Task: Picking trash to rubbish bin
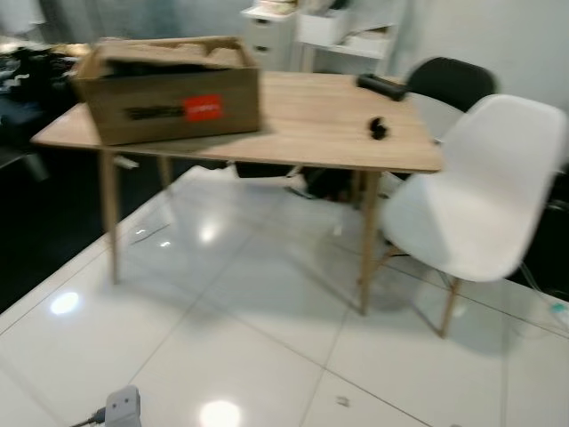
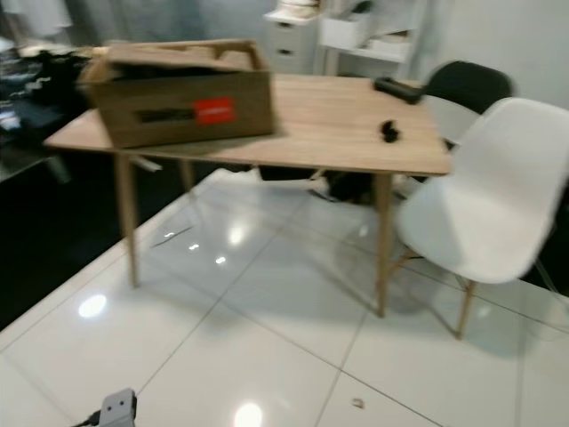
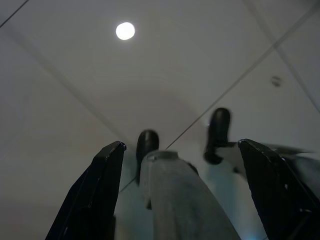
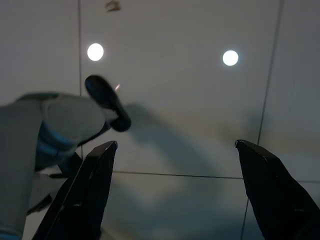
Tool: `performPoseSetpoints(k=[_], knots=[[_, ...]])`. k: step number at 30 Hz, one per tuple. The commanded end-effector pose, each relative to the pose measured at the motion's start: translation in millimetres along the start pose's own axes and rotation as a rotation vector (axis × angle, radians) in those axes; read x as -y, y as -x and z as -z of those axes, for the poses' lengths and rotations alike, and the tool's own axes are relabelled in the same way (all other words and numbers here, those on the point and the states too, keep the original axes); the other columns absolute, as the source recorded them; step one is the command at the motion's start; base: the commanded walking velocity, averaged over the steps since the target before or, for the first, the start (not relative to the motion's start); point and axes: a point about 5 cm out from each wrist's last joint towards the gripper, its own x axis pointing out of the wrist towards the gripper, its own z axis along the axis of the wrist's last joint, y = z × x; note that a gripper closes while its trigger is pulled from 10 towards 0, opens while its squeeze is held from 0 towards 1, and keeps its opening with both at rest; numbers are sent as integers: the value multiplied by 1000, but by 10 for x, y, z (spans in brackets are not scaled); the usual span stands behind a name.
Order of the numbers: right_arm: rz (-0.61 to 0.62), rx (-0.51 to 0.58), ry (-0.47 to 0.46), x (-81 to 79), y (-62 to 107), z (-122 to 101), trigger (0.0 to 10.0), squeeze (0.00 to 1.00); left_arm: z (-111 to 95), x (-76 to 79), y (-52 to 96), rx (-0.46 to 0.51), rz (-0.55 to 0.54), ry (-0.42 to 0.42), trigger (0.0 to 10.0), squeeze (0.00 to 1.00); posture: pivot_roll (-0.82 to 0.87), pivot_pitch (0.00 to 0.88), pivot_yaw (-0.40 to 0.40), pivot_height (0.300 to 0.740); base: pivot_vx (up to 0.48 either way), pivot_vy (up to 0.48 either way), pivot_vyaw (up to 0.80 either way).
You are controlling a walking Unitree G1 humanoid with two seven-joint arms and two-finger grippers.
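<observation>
A small pale scrap (image 1: pixel 342 401) lies on the white tiled floor (image 1: pixel 267 294) in front of the wooden worktop (image 1: pixel 311 116), between its near leg and the robot; no rubbish bin is in view. The left tool (image 3: pixel 182 165) and right tool (image 4: pixel 172 165) both hang over bare tile with fingers spread wide, holding nothing. The scrap looks light, thin and flimsy, probably crumpled paper, so it likely wants a low pinch across its raised edge.

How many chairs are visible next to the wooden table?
2: a white chair at the table's right end, and a black chair behind it, partly hidden. Others may be hidden.
</observation>
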Motion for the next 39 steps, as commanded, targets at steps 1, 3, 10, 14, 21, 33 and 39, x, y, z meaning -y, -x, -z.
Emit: performPoseSetpoints(k=[1, 3, 10, 14, 21, 33, 39], knots=[[-4, -19, 1, -25, 0, 44, 10000, 0, 73, -10, 7, -25, -8, -16, 10000, 0, -63, 50, 23, 740, 0, 0, -788], [-4, -24, 8, -31, -1, 45, 10000, 0, 82, -10, 8, -28, -9, -24, 10000, 0, -62, 52, 24, 740, 0, 0, -788], [-1, -23, 43, -85, -21, -15, 10000, 0, 161, 21, 7, -63, -7, -123, 10000, 0, -67, 57, 28, 740, 0, 0, -788], [-12, -1, 75, -127, -40, -114, 10000, 0, 174, 49, 1, -66, -1, -134, 10000, 0, -69, 69, 26, 740, 0, 0, -788], [-31, 16, 112, -190, -57, -205, 10000, 0, 160, 33, 4, -64, -6, -152, 10000, 0, -58, 87, 11, 740, 0, 0, -788], [-79, 18, 199, -379, -85, -298, 10000, 0, 149, -91, 35, -32, -72, -76, 10000, 0, -14, 48, -20, 740, 0, 0, -788], [-92, 24, 231, -405, -90, -345, 10000, 0, 117, -83, 29, -16, -77, -66, 10000, 0, -14, 33, -30, 740, 0, 0, -788]])
